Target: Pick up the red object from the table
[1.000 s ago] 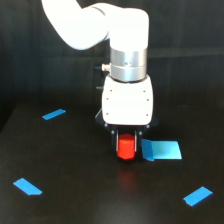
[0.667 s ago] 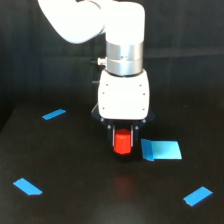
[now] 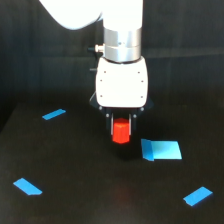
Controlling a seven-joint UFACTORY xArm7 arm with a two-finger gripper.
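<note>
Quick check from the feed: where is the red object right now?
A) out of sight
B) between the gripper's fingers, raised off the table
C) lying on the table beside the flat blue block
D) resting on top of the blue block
B: the red object sits clamped in the gripper, clear of the table, with the blue block lying apart toward the exterior view's right.

The pincer [image 3: 121, 131] hung below the white arm [image 3: 121, 85], its dark fingers closed on the red block [image 3: 120, 132], which sat clear of the black counter [image 3: 75, 170]. A blue rectangular block [image 3: 161, 149] lay just toward the exterior view's right. Three blue strips [image 3: 54, 114] [image 3: 27, 186] [image 3: 198, 195] lay well apart.
</note>
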